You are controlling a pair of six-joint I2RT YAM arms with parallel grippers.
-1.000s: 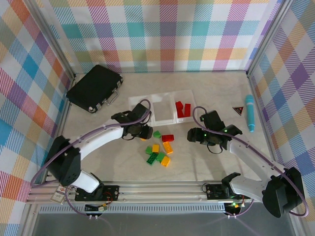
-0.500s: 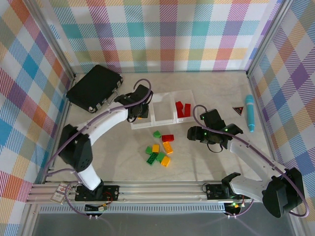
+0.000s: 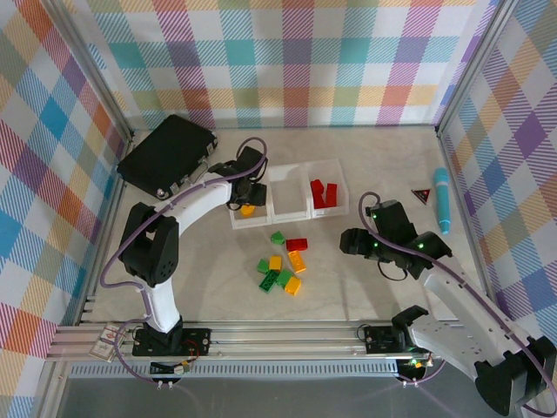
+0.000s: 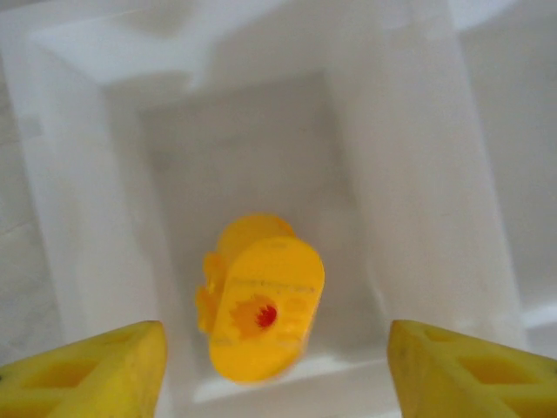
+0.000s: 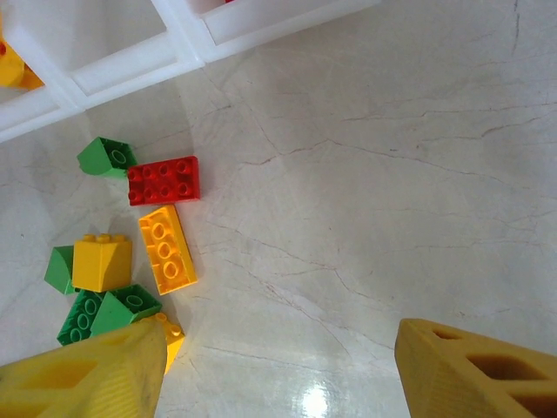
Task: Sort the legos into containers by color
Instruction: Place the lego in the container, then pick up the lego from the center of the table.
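Your left end effector (image 4: 274,370) hangs spread over the containers' (image 3: 289,218) left bin, where what looks like a yellow lego (image 4: 261,305) lies just released. Your right end effector (image 5: 278,370) is spread too, empty, above the desk (image 5: 392,174) in front of the containers' right end; loose legos (image 3: 283,266) lie before their middle

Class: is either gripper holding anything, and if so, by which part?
Nothing is held. The left gripper is open above a yellow brick lying in the left bin; the right gripper is open over the table.
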